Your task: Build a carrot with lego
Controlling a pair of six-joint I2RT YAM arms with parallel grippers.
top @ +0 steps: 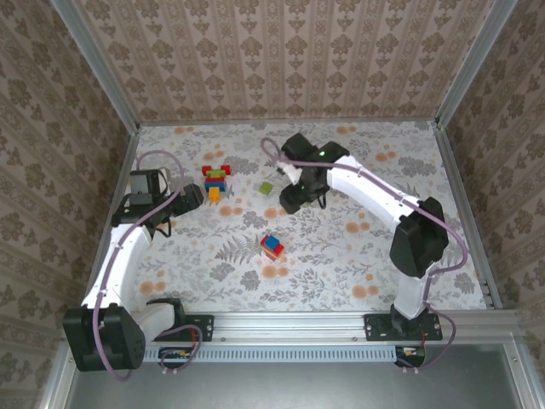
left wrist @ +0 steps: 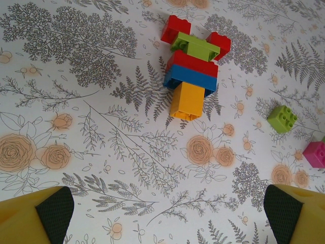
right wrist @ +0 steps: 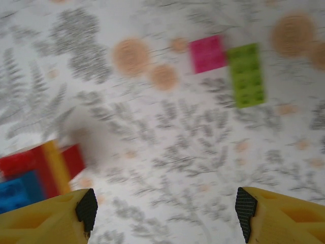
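Top view: the stack (top: pixel 272 246) of red, blue and orange bricks stands nearest the arm bases, on the flowered tabletop (top: pixel 358 264). Farther in, the left end effector (top: pixel 186 198) and the right end effector (top: pixel 292 200) hang over the tabletop, well apart. A small green brick (top: pixel 266 188) lies between them. The assembly (top: pixel 216 181) lies slightly farther, nearer the left end effector.

Left wrist view: this view resolves the order of the assembly. An orange brick (left wrist: pixel 186 100) is nearest, followed by blue, red, a green crosspiece and two red bricks at the far end. The left fingers (left wrist: pixel 51 213) are spread wide with bare tabletop between them. A magenta brick (left wrist: pixel 316 153) lies at the right edge.

Right wrist view: the picture is blurred. The right fingers (right wrist: pixel 86 208) stand apart and grip nothing. The stack sits just beside the left-hand finger. Farther off, the magenta brick lies just beside an oblong green brick (right wrist: pixel 246 74).
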